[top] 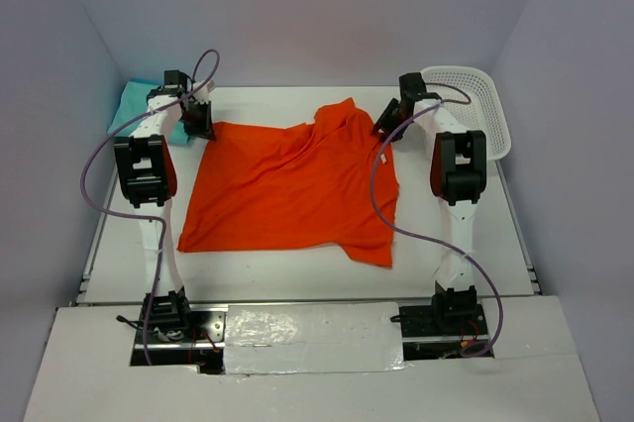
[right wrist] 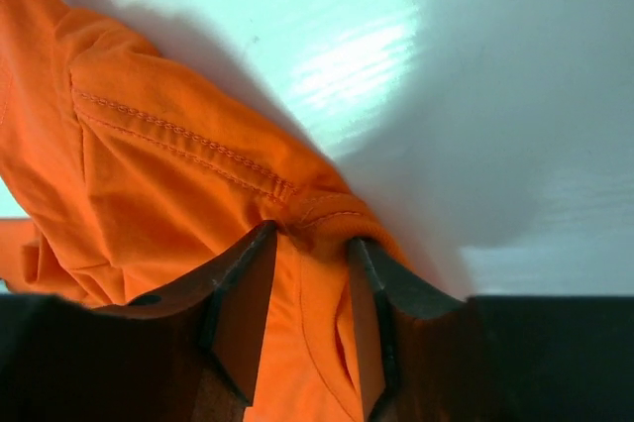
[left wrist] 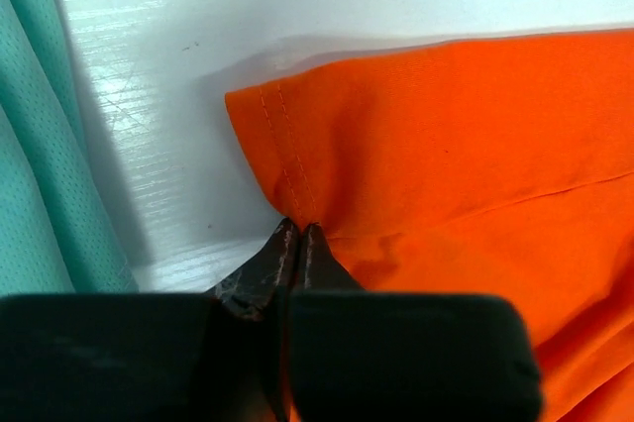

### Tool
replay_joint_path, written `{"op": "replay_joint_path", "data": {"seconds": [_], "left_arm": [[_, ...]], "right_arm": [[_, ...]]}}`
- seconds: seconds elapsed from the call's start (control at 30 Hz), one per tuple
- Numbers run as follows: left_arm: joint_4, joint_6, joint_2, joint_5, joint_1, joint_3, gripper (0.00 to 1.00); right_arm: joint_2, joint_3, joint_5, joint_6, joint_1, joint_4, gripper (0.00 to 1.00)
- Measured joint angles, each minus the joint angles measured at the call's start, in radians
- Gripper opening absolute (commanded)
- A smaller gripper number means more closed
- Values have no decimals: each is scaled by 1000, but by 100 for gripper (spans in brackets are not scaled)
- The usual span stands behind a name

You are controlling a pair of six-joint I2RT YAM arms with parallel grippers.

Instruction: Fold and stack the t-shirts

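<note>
The orange t-shirt [top: 287, 189] lies spread over the middle of the table, with its far right part rumpled. My left gripper [top: 198, 117] is at the shirt's far left corner. In the left wrist view its tips [left wrist: 299, 232] meet, pinching the stitched hem of the orange t-shirt [left wrist: 446, 145]. My right gripper [top: 388, 123] is at the shirt's far right edge. In the right wrist view its jaws [right wrist: 312, 234] stand apart, astride a bunched seam of the orange t-shirt [right wrist: 168, 184], with cloth lying between them. A teal t-shirt [top: 134, 110] lies at the far left, beside the left gripper.
A white mesh basket [top: 475, 105] stands at the far right corner, close behind the right arm. The teal t-shirt [left wrist: 40, 145] fills the left edge of the left wrist view. Walls close the table in on three sides. Purple cables loop over both arms.
</note>
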Motion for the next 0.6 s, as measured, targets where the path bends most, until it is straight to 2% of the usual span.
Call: {"op": "replay_joint_path", "data": {"seconds": [0.07, 0.1, 0.2, 0.4, 0.6], "left_arm": [[2, -5, 0, 1, 0, 0, 0], [3, -5, 0, 2, 0, 0, 0], [6, -4, 0, 0, 1, 0, 0], [9, -2, -31, -8, 15, -11, 0], [17, 10, -174, -24, 65, -73, 0]], "right_arm": [[8, 4, 0, 8, 0, 12, 29], [14, 9, -1, 13, -1, 14, 17], [18, 12, 5, 21, -1, 18, 0], [-21, -51, 47, 18, -1, 45, 0], [-245, -290, 119, 14, -5, 87, 0]]}}
